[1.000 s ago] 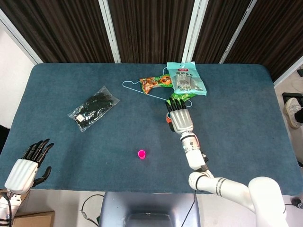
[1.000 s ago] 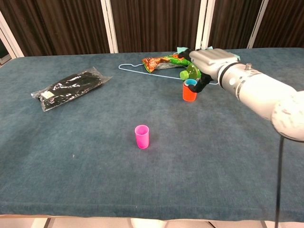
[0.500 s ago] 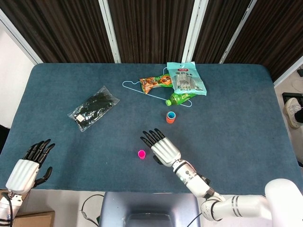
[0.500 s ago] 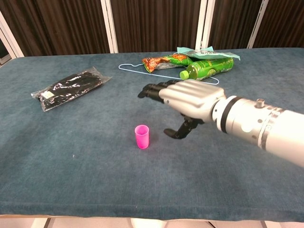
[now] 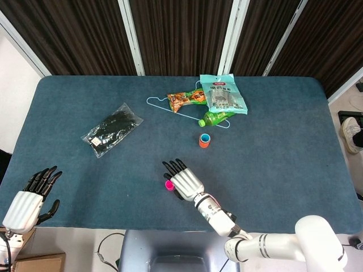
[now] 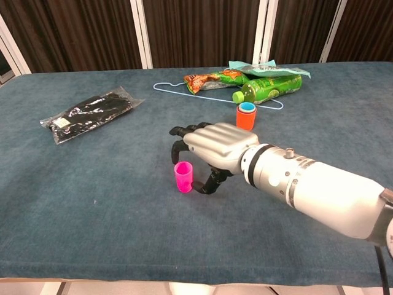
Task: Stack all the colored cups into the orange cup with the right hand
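Note:
A pink cup (image 6: 183, 177) (image 5: 169, 185) stands upright near the front middle of the table. My right hand (image 6: 212, 148) (image 5: 182, 180) hovers right beside it, fingers (image 6: 181, 131) curling over its far side and the thumb close to its right side; it holds nothing. The orange cup (image 6: 245, 118) (image 5: 204, 140) stands further back with a blue cup nested inside it. My left hand (image 5: 27, 201) rests open at the front left corner, seen only in the head view.
A green bottle (image 6: 268, 86), snack bags (image 6: 209, 78) and a thin wire hanger (image 6: 184, 92) lie behind the orange cup. A black packet (image 6: 89, 112) lies at the left. The table's front edge (image 6: 184, 276) runs well below the pink cup.
My right hand left the orange cup, swept toward the front of the table and closed in on the pink cup, its fingers now curling around it. The left hand barely moved.

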